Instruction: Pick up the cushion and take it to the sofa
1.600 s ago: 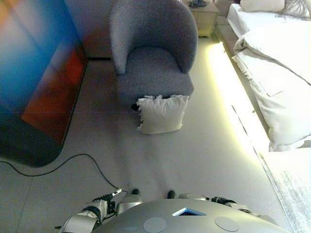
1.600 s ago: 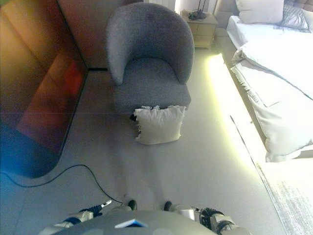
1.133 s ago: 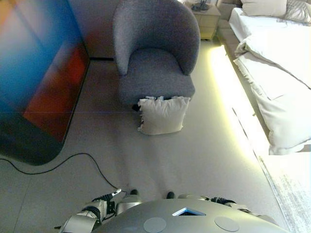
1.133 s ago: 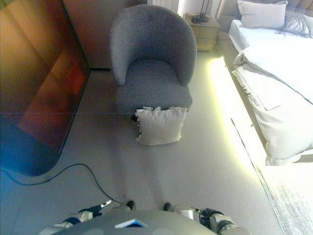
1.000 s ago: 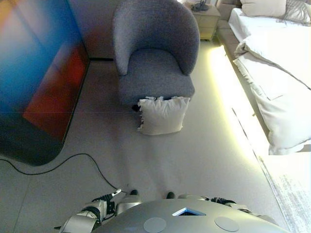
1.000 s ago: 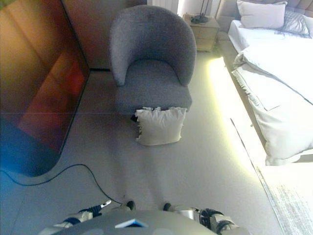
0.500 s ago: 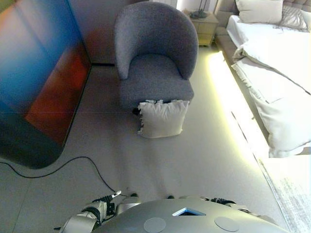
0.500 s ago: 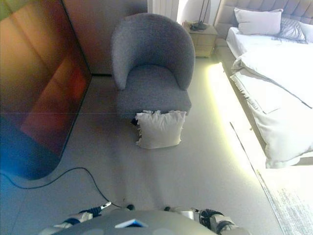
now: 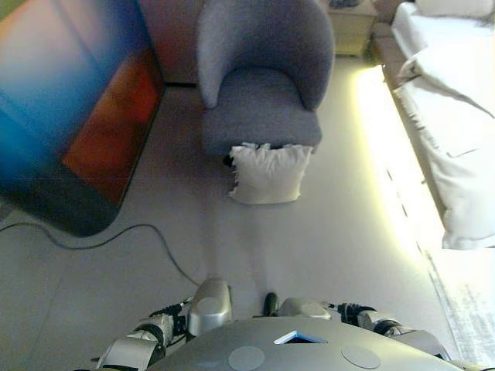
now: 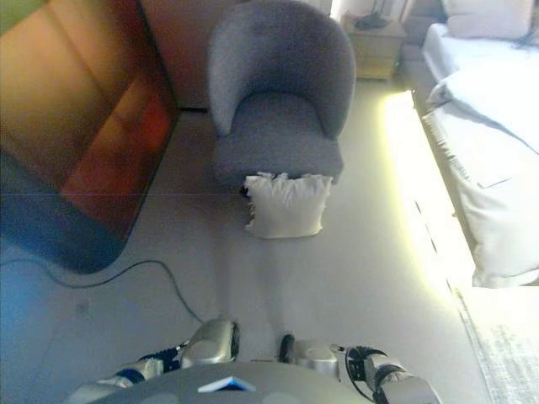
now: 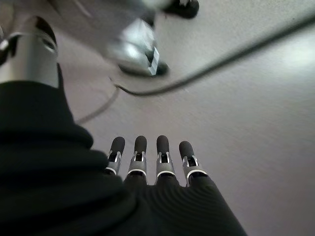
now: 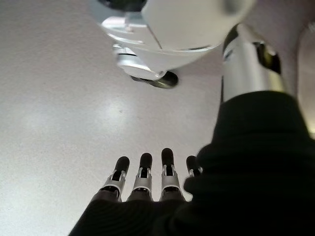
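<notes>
The square cream-white fabric cushion with frilled edges stands on the pale grey floor, leaning upright against the front of the rounded grey upholstered armchair, its top edge touching the seat's front. Compared with half a second ago it sits a little further right and higher in both eye views, as do the armchair and everything around it, so the camera has shifted while the cushion keeps its place against the chair. Its face is lightly creased, its upper corners stick up in small ruffles, and its lower left edge looks ragged. Neither hand touches it. The left hand hangs low above the floor, its fingers straight in a row and holding nothing; the right hand hangs likewise, fingers straight and empty. To the left of the armchair stands a large dark glossy panel with blue and red reflections. To the right runs a bed with white bedding, a strip of bright light on the floor along its base. A small wooden nightstand stands behind the armchair, beside the head of the bed.
</notes>
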You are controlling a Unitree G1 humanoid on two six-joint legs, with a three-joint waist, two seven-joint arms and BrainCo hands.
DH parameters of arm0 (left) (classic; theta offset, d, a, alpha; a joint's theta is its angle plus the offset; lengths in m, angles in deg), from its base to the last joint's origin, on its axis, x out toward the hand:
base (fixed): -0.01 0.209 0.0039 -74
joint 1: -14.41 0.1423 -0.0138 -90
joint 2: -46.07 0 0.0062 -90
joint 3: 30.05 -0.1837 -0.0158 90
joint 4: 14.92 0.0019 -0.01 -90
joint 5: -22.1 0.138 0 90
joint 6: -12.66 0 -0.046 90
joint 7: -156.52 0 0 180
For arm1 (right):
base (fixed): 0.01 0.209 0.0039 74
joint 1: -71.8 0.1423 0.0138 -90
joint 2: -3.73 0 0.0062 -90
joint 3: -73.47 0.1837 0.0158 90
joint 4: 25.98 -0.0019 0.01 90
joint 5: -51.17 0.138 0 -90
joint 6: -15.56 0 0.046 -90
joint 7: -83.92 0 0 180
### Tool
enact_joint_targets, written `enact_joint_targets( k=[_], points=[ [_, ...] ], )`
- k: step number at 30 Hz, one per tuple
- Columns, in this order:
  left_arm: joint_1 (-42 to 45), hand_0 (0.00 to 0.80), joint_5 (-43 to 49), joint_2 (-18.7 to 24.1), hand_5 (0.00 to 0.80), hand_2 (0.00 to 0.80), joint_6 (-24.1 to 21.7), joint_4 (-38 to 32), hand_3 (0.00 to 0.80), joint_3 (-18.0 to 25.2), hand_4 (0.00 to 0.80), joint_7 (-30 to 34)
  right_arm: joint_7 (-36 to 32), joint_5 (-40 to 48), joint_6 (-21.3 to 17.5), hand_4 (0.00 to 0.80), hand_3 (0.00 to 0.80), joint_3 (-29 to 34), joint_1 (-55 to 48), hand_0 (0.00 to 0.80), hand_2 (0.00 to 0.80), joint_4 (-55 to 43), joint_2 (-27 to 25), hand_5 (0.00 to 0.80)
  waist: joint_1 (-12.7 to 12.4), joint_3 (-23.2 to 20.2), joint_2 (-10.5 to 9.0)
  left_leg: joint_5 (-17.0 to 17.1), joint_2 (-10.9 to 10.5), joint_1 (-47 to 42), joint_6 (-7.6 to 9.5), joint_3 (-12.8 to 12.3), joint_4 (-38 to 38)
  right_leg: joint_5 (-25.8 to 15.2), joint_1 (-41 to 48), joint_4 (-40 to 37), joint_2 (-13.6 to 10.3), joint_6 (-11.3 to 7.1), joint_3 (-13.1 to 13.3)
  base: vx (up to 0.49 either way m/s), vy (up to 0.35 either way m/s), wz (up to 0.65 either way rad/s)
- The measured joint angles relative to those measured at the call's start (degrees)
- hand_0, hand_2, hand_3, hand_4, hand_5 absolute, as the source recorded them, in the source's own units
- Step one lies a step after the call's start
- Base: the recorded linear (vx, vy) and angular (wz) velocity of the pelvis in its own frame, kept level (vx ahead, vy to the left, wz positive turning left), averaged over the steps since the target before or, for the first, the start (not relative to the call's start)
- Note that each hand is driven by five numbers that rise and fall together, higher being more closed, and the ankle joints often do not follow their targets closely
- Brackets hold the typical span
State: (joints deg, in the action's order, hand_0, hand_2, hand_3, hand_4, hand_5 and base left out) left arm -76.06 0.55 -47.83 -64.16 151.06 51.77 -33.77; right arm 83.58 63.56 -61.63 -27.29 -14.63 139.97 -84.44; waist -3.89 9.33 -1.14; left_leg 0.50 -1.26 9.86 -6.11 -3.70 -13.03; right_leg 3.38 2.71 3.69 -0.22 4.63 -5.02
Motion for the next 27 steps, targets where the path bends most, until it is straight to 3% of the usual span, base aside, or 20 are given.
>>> enact_joint_targets(
  k=[3, 5, 8, 10, 12, 13, 15, 17, 20, 21, 22, 23, 24, 27],
  points=[
    [-0.1, 0.000, 0.0, -0.3, 0.000, 0.000, -0.1, 0.9, 0.000, 0.2, 0.000, 0.7, -0.3, 0.0, 0.0, 0.000, 0.000, 0.2, 0.7, 0.000, 0.000, 1.8, 0.1, 0.000, -0.1, 1.2, 0.76, 1.1, -0.7, -2.2, 0.76, -1.0, 12.2, 0.0, 3.1, -5.1, 2.2, 0.02, 1.9, 0.562, 0.055, 0.14],
    [0.2, 0.000, 0.0, -0.8, 0.000, 0.000, 0.0, 1.9, 0.000, 0.6, 0.000, 1.5, -0.4, 0.0, 0.0, 0.000, 0.000, 0.7, 0.8, 0.000, 0.000, 1.9, 0.1, 0.000, -0.5, 1.6, 1.00, 1.4, 0.3, -3.7, 0.22, -0.7, 17.8, -0.1, 5.4, -7.1, 3.4, 0.12, 4.4, 0.635, 0.084, -0.12],
    [0.7, 0.000, -0.1, -1.6, 0.000, 0.000, -0.1, 2.1, 0.000, 1.6, 0.000, 1.7, -0.4, -0.1, 0.4, 0.000, 0.000, 0.8, 0.7, 0.000, 0.000, 2.6, 0.1, 0.000, -2.1, 1.5, 1.44, 0.9, 2.5, -4.3, -0.55, 0.9, 17.4, 0.0, 8.4, -9.0, 4.0, 0.48, 8.9, 0.681, 0.114, -0.35],
    [0.4, 0.000, -0.1, -2.0, 0.000, 0.000, -0.1, 2.2, 0.000, 2.7, 0.000, 1.8, -0.4, -0.6, 1.0, 0.000, 0.000, 0.8, 0.7, 0.000, 0.000, 3.1, -0.1, 0.000, -2.4, 1.1, 2.41, 2.2, 3.7, -4.1, -1.45, 1.2, 15.9, 0.4, 10.2, -8.7, 3.7, -0.03, 10.1, 0.735, 0.149, -0.21],
    [0.0, 0.000, -0.6, -1.7, 0.000, 0.000, -0.1, 2.5, 0.000, 2.8, 0.000, 1.8, -0.5, -1.2, 2.3, 0.000, 0.000, 0.8, 0.2, 0.000, 0.000, 3.7, 0.6, 0.000, -2.4, 0.6, 1.52, 3.6, 1.8, -4.0, -1.20, 0.5, 12.3, 2.5, 10.8, -6.9, 1.7, -1.52, 11.4, 0.832, 0.223, -0.22],
    [-0.1, 0.000, -0.6, -1.5, 0.000, 0.000, 0.1, 2.6, 0.000, 3.6, 0.000, 1.8, -0.4, -1.2, 2.7, 0.000, 0.000, 1.0, 0.7, 0.000, 0.000, 4.1, 0.6, 0.000, -3.1, 0.7, 1.42, 3.8, 1.1, -3.9, -0.11, -0.2, 10.0, 4.8, 10.3, -3.9, 0.5, -1.01, 10.9, 0.795, 0.236, -0.48],
    [1.0, 0.000, -0.6, -0.4, 0.000, 0.000, 0.2, 1.4, 0.000, 4.2, 0.000, 1.9, -0.2, -0.9, 3.3, 0.000, 0.000, 1.4, 0.2, 0.000, 0.000, 4.0, 0.9, 0.000, -3.1, 0.3, 0.36, 3.2, 0.6, -4.3, 6.36, -2.9, 7.4, 10.7, 7.7, 9.9, -0.5, -3.96, 7.4, 0.846, 0.223, -0.25],
    [2.0, 0.000, -0.6, 1.7, 0.000, 0.000, -0.1, 1.2, 0.000, 4.9, 0.000, 1.7, 0.3, -0.5, 3.5, 0.000, 0.000, 3.3, -0.3, 0.000, 0.000, 4.6, 2.6, 0.000, -3.6, -1.4, -2.69, 0.7, -1.3, -4.4, 9.82, -4.4, 4.9, 15.4, 5.2, 26.0, -2.2, -7.06, 6.0, 0.794, 0.183, -0.05],
    [2.7, 0.000, -0.4, 3.0, 0.000, 0.000, -1.2, 0.3, 0.000, 4.9, 0.000, 1.7, -0.3, -1.9, 2.7, 0.000, 0.000, 3.8, -0.1, 0.000, 0.000, 3.5, 3.5, 0.000, -4.0, -2.6, -4.83, -4.8, -3.4, -3.5, 11.39, -5.5, -1.1, 13.9, 4.7, 38.1, -6.1, -12.27, 5.5, 0.665, 0.140, -0.16],
    [2.5, 0.000, -0.3, 3.3, 0.000, 0.000, -1.2, 0.1, 0.000, 4.8, 0.000, 1.7, -0.2, -2.3, 2.1, 0.000, 0.000, 3.6, -0.6, 0.000, 0.000, 2.6, 3.9, 0.000, -4.0, -3.3, -5.60, -5.7, -4.6, -3.5, 11.59, -5.5, -1.7, 8.7, 4.6, 37.7, -7.2, -13.12, 5.9, 0.487, 0.115, -0.10],
    [2.0, 0.000, 0.2, 3.7, 0.000, 0.000, -1.2, -0.5, 0.000, 4.7, 0.000, 1.7, -0.1, -2.2, 2.0, 0.000, 0.000, 3.3, -0.6, 0.000, 0.000, 1.6, 4.3, 0.000, -3.7, -3.7, -6.26, -5.6, -5.3, -3.4, 12.14, -5.2, -1.6, 8.6, 4.3, 38.0, -7.6, -13.85, 6.2, 0.415, 0.105, 0.14],
    [1.1, 0.000, 0.7, 3.8, 0.000, 0.000, -1.2, -0.6, 0.000, 4.3, 0.000, 1.8, 0.1, -1.9, 1.9, 0.000, 0.000, 3.2, -0.5, 0.000, 0.000, 0.8, 4.3, 0.000, -3.1, -3.9, -5.73, -5.4, -5.2, -4.0, 12.41, -4.3, -0.6, 6.4, 3.9, 38.5, -7.2, -14.43, 6.0, 0.380, 0.091, 0.17],
    [0.2, 0.000, 0.7, 4.0, 0.000, 0.000, -1.2, -0.7, 0.000, 3.1, 0.000, 2.0, 0.6, -0.7, 1.3, 0.000, 0.000, 3.3, -0.5, 0.000, 0.000, 0.7, 4.2, 0.000, -3.0, -4.1, -4.98, -4.2, -4.6, -5.3, 12.66, -4.0, 1.8, 7.7, 3.0, 39.1, -6.7, -14.99, 5.4, 0.362, 0.079, 0.13],
    [-2.3, 0.000, 0.5, 4.1, 0.000, 0.000, -0.9, -1.1, 0.000, 2.1, 0.000, 2.0, 1.9, 2.0, -0.2, 0.000, 0.000, 3.3, 0.8, 0.000, 0.000, -0.5, 3.8, 0.000, -2.9, -4.0, -2.27, -3.7, -2.4, -7.3, 12.38, -2.8, 6.2, 13.8, -2.8, 33.7, -6.5, -13.94, 2.7, 0.328, 0.051, -0.33]
  ],
)
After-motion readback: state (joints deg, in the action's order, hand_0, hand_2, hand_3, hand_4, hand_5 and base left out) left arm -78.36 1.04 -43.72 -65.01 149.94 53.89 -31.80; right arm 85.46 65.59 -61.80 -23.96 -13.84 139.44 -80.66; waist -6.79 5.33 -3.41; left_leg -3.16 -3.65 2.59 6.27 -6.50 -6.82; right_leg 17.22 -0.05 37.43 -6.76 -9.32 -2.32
